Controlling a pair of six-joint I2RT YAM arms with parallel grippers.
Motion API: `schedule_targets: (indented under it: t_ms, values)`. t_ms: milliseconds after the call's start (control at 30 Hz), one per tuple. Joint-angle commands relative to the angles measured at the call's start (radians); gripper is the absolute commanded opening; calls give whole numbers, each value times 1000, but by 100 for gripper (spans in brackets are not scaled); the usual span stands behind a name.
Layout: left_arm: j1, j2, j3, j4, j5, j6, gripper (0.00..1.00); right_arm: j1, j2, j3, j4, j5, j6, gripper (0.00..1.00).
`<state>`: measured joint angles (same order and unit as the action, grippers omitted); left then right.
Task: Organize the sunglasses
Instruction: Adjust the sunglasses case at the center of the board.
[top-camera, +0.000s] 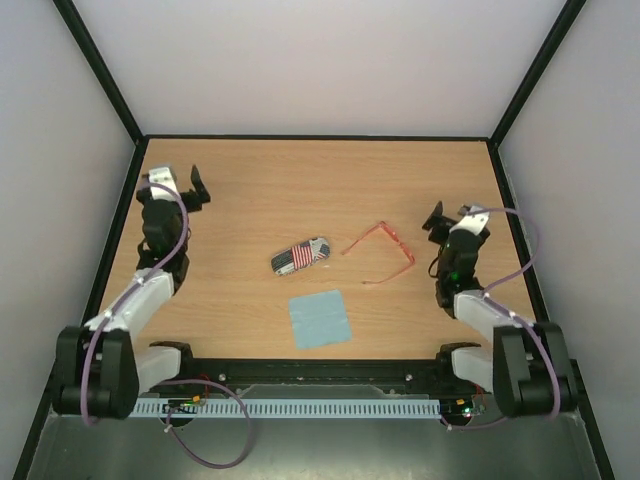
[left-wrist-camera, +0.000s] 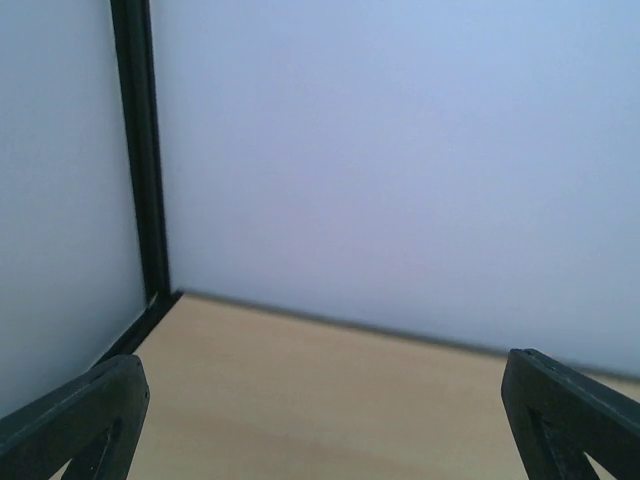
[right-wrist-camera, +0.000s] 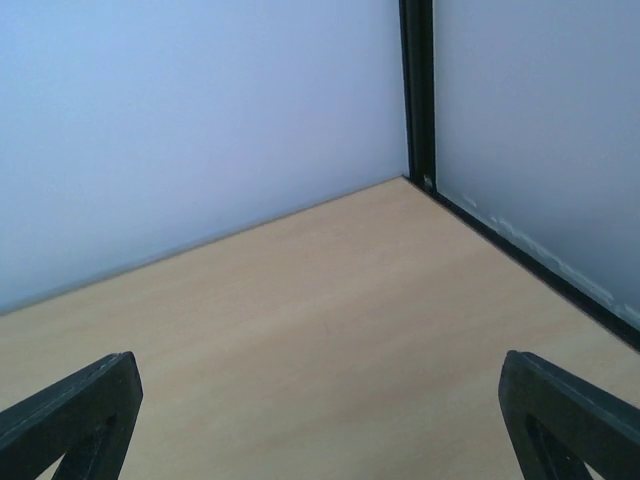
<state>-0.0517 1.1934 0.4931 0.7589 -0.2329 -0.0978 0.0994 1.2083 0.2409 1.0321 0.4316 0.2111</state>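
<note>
The sunglasses (top-camera: 383, 249), thin with a red-orange frame and their arms unfolded, lie on the wooden table (top-camera: 320, 180) right of centre, seen only in the top view. My right gripper (top-camera: 445, 216) stands open just right of them, apart from them, with nothing between its fingers (right-wrist-camera: 575, 415). My left gripper (top-camera: 180, 183) is open at the far left of the table, well away from the sunglasses. Both wrist views show only bare table and walls between the wide jaws, the left gripper (left-wrist-camera: 320, 420) and the right gripper (right-wrist-camera: 320, 420) alike.
An oblong case (top-camera: 300, 256) with an American-flag print lies near the middle, left of the sunglasses. A square light blue cloth (top-camera: 319, 318) lies in front of it. White walls with black corner posts (left-wrist-camera: 140, 150) (right-wrist-camera: 417, 90) close in the table.
</note>
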Motion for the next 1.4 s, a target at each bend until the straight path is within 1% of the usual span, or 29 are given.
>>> schedule_targets:
  t_ms: [0,67,133,167,200,233,267,300,367,433,500,533,567,600,667,733,767,833,900,1000,1067,1167,1233,1300,1367]
  values:
    - [-35,-110,137,-314,5,-145,99,3,-161,205,-506,-14,132,99]
    - [-45,-126,214,-422,50,-248,99,3,-221,307,-718,-56,216,99]
    - [-52,-120,286,-488,159,-362,100,3,-275,390,-866,-126,267,99]
    - [-53,-107,330,-524,247,-386,99,3,-303,409,-904,-154,289,99]
    - [-63,-92,372,-561,323,-383,100,1,-329,430,-984,-163,345,99]
    - [-72,-74,422,-625,352,-383,100,1,-358,444,-1036,-166,399,99]
    - [-74,-57,471,-688,366,-393,99,1,-394,439,-1059,-195,449,99]
    - [-73,-40,524,-758,393,-415,100,-1,-426,426,-1044,-273,453,99]
    - [-69,-11,563,-842,469,-444,100,0,-455,424,-1040,-449,439,99]
    - [-52,0,529,-833,572,-499,100,-1,-427,438,-1063,-601,454,99]
    - [-19,17,454,-742,731,-569,100,3,-398,435,-1066,-745,481,99]
    - [-9,36,433,-713,798,-594,100,10,-394,423,-1051,-803,508,99]
    - [-12,64,432,-729,821,-594,100,21,-396,409,-1040,-830,527,99]
    - [-36,86,444,-771,804,-577,99,40,-399,399,-1035,-844,537,99]
    - [-112,118,464,-872,720,-526,99,90,-395,395,-1057,-843,533,99]
    - [-217,138,458,-914,645,-480,100,148,-376,403,-1098,-835,525,99]
    - [-255,161,465,-940,598,-452,99,169,-365,403,-1112,-834,525,99]
    - [-326,227,505,-1017,546,-409,99,201,-353,398,-1140,-835,523,99]
    - [-407,280,554,-1116,418,-365,99,217,-356,396,-1173,-832,508,99]
    - [-557,284,583,-1219,201,-315,99,218,-402,391,-1236,-832,493,99]
    - [-622,272,578,-1252,131,-304,100,219,-443,369,-1258,-852,499,99]
    - [-640,273,563,-1266,124,-281,100,220,-489,316,-1273,-877,515,99]
    - [-640,296,568,-1287,74,-267,100,220,-514,278,-1282,-877,520,99]
    - [-635,321,579,-1307,35,-277,99,220,-541,239,-1282,-866,533,98]
    - [-618,336,590,-1299,47,-300,100,220,-576,194,-1267,-856,556,99]
